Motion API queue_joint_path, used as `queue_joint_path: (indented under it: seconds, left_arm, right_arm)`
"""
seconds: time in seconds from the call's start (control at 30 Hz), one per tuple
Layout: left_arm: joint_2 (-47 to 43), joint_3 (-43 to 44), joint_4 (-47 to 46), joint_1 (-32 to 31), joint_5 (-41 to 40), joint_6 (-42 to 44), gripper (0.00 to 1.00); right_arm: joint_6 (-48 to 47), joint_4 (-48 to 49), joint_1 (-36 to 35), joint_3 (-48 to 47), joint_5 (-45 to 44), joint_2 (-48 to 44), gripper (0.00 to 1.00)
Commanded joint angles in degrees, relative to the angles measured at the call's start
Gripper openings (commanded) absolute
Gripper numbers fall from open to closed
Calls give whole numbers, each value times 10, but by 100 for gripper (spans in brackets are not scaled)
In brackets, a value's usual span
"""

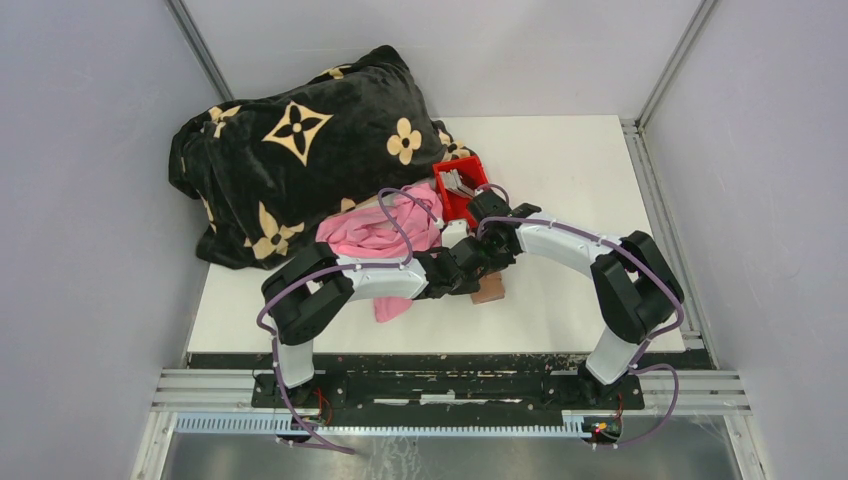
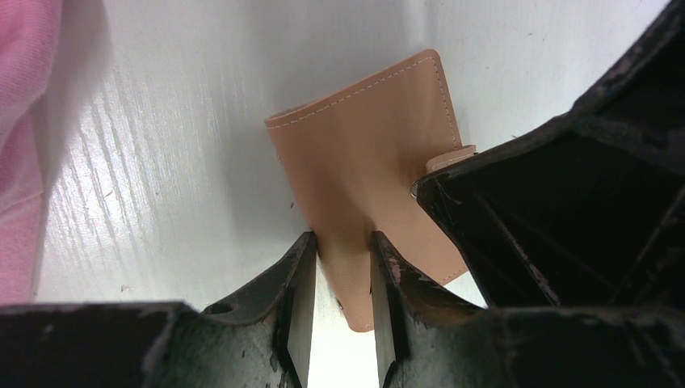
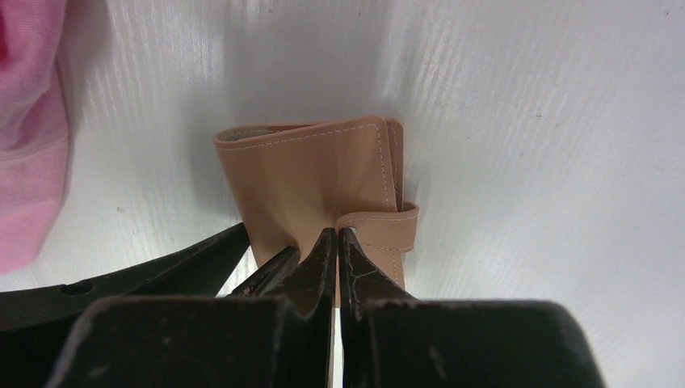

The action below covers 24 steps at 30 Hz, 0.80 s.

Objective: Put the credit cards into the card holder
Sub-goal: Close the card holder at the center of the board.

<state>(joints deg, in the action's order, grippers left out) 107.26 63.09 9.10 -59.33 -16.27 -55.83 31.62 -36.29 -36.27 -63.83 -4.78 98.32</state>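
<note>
The card holder (image 1: 490, 291), a tan leather wallet with a snap tab, sits just off the white table between both grippers. In the left wrist view my left gripper (image 2: 343, 236) is shut across the card holder (image 2: 363, 137), one finger on each face. In the right wrist view my right gripper (image 3: 337, 232) is shut, pinching the end of the snap tab (image 3: 388, 222) on the card holder (image 3: 307, 174). Its black fingers (image 2: 517, 210) show beside the tab in the left wrist view. The credit cards (image 1: 456, 181) stand grey and white in a red bin (image 1: 462, 205) behind the grippers.
A pink cloth (image 1: 375, 235) lies just left of the grippers, also seen as pink cloth (image 2: 20, 162) and pink cloth (image 3: 28, 137). A black blanket with gold flowers (image 1: 300, 150) fills the back left. White table (image 1: 570, 170) extends to the right.
</note>
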Motion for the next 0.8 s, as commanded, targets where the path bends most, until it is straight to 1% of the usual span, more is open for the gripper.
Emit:
queue_joint_path:
  seconds: [0.0,0.33,0.77]
  left_arm:
    - [42,-9,-8,-1,16,13,35]
    - [45,-7,-9,-1,17,10,35]
    - [46,-5,-10,-1,17,11,35]
  right_arm:
    - [6,19,-13,19,26,-4,2]
    - [5,17,-14,36,24,-18,2]
    - [5,18,-16,24,32,-4,2]
